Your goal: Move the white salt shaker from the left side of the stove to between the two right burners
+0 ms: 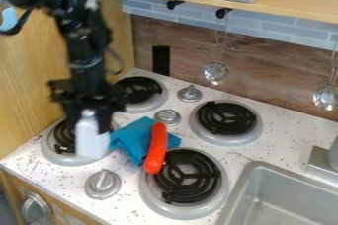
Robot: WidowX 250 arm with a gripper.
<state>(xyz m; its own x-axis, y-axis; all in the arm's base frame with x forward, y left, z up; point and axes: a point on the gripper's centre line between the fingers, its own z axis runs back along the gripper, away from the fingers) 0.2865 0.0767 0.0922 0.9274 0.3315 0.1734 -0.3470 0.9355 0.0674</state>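
Observation:
On the left side of the stove, the black gripper (87,115) hangs down with its fingers closed around the upper part of a white bottle (92,140). The bottle is upright in front of the front left burner (61,137) and hides part of it; whether its base touches the stove cannot be told. Just right of the bottle lies a crumpled blue cloth (135,137). A long orange-red object (156,149), like a sausage or carrot, rests over the cloth, its lower end at the edge of the front right burner (187,177).
Two more burners, at the back left (139,90) and back right (226,118), have metal knobs (190,93) near them. A grey sink (290,194) is at the lower right. Strainers (216,72) hang along the back wall under a wooden shelf (297,3). A wooden panel (33,81) borders the left.

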